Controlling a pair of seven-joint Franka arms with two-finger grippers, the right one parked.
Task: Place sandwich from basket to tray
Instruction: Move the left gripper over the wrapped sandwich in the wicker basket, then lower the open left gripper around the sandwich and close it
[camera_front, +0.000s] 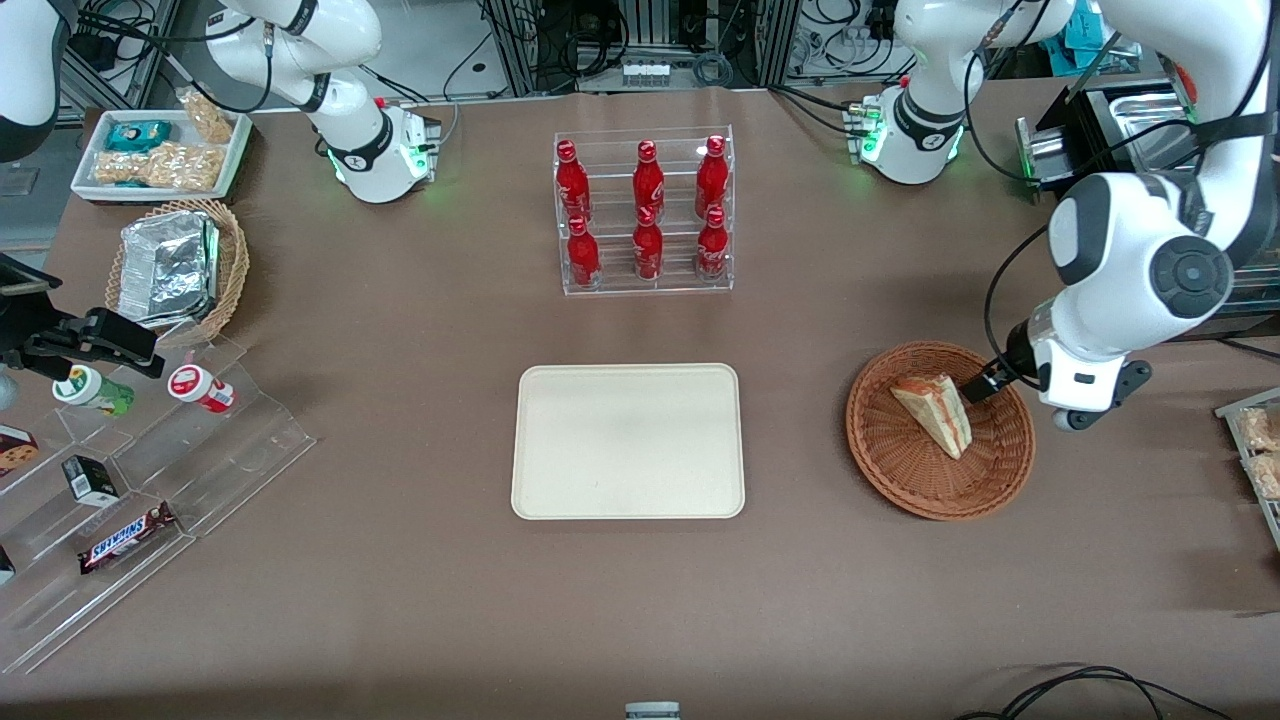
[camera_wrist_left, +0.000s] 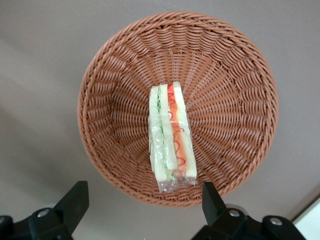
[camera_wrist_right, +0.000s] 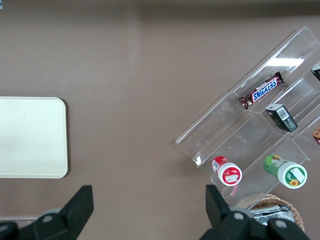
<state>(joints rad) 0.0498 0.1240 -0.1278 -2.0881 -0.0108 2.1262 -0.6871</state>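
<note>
The sandwich (camera_front: 935, 412) (camera_wrist_left: 170, 137), a clear-wrapped wedge of white bread with red and green layers, stands on edge in the round reddish-brown basket (camera_front: 885, 470) (camera_wrist_left: 110, 125). My gripper (camera_front: 980, 386) (camera_wrist_left: 144, 205) hovers over the basket's rim toward the working arm's end of the table, close beside the sandwich. It is open, its black fingers (camera_wrist_left: 75, 200) spread wide with nothing between them. The cream tray (camera_front: 628, 385) (camera_wrist_right: 30, 137) lies bare at the table's middle, beside the basket toward the parked arm's end.
An acrylic rack of red cola bottles (camera_front: 645, 215) stands farther from the front camera than the tray. A stepped acrylic display of snacks (camera_front: 130, 480), a tan basket with a foil container (camera_front: 180, 270) and a white snack tray (camera_front: 160, 150) lie toward the parked arm's end.
</note>
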